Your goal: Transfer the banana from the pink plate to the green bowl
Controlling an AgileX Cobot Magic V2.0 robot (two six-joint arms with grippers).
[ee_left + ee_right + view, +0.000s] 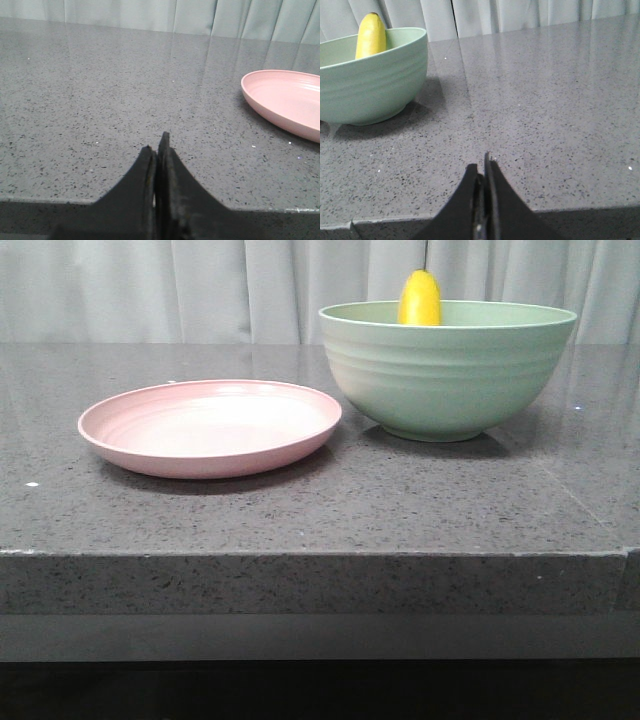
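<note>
The banana [420,299] stands on end inside the green bowl [447,375], its yellow tip above the far rim; it also shows in the right wrist view [370,36] in the bowl [375,82]. The pink plate [211,427] lies empty to the bowl's left, and its edge shows in the left wrist view [286,102]. My left gripper [156,145] is shut and empty over the table's front edge, apart from the plate. My right gripper [482,165] is shut and empty at the front edge, apart from the bowl. Neither gripper shows in the front view.
The grey speckled stone table [320,510] has a thick front edge. A pale curtain [200,285] hangs behind it. The plate and bowl stand close together, nearly touching.
</note>
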